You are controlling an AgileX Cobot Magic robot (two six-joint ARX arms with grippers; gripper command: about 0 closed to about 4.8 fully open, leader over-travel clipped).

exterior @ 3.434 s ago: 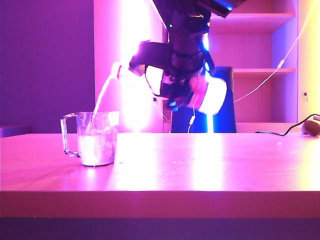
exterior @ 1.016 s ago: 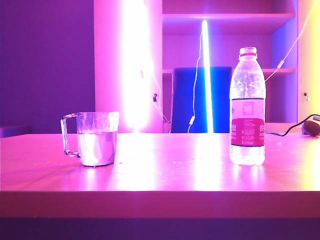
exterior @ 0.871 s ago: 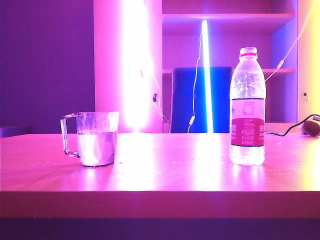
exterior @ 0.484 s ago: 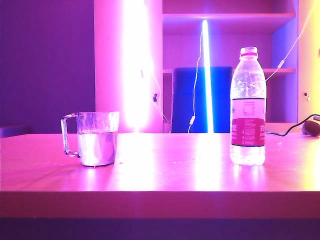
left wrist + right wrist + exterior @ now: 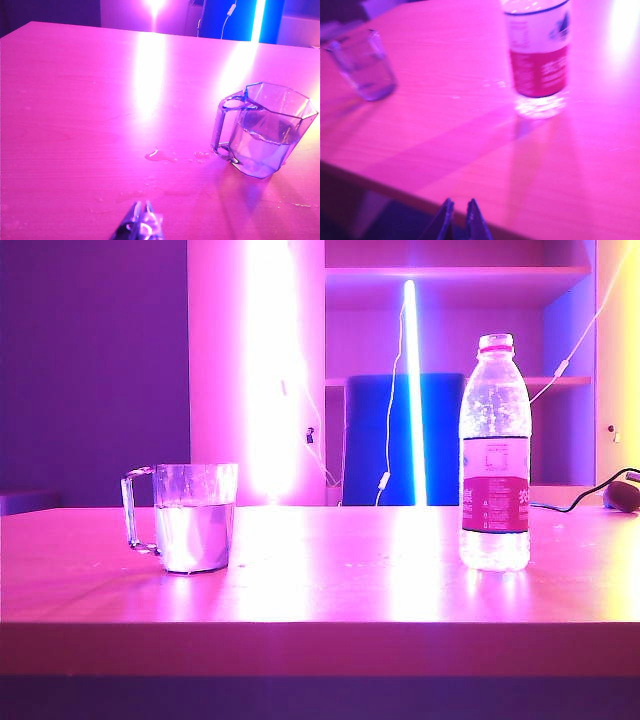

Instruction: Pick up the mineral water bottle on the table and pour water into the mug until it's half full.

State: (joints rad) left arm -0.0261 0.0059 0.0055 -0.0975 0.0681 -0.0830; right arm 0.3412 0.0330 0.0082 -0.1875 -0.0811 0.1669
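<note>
Exterior view: mineral water bottle (image 5: 494,455) upright at right, mug (image 5: 194,517) at left, well apart, no arms. Wrist views add a spill (image 5: 161,155) beside mug; left gripper (image 5: 141,222) together, right gripper (image 5: 459,220) nearly together, both empty.

Wooden surface (image 5: 330,590), washed pink under coloured light, with glare streaks running toward its far edge. Small spilled puddle (image 5: 159,155) and scattered droplets lying on the wood. Beyond the far edge: blue chair back (image 5: 385,440), bright vertical light tube (image 5: 410,390) in front of it, broad glowing white column (image 5: 268,370) alongside. Thin white cord (image 5: 384,470) hanging down past the chair. Shelves (image 5: 520,380) higher up behind. Dark cable (image 5: 560,502) trailing to a rounded object (image 5: 624,493) near the far right corner.
</note>
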